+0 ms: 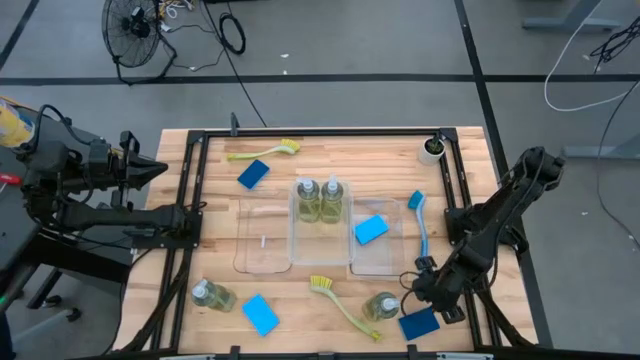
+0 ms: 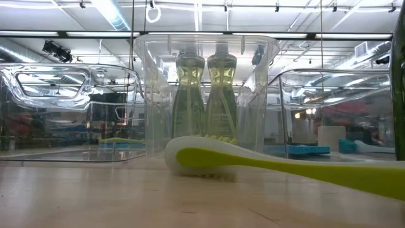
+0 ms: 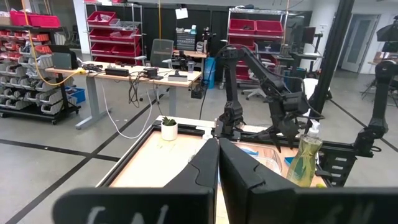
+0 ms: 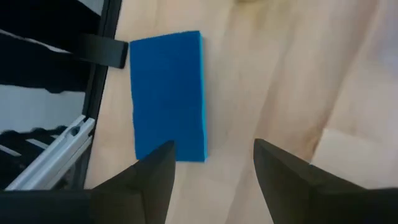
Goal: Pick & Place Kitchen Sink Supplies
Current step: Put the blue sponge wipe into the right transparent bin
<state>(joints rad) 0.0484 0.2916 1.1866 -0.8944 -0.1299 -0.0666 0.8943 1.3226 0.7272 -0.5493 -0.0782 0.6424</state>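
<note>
My right gripper hangs open over the table's near right corner, pointing down. A blue sponge lies flat on the wood just ahead of its fingers, untouched. A soap bottle stands beside it. Two soap bottles stand upright in the middle tray, and a sponge lies in the right tray. A yellow-green brush lies on the table near the front. My left gripper is shut and waits off the table's left edge.
Also on the table are a sponge and a yellow-green brush at the far left, a bottle and a sponge at the near left, a blue brush, and a white cup. A black frame rail runs beside the near-right sponge.
</note>
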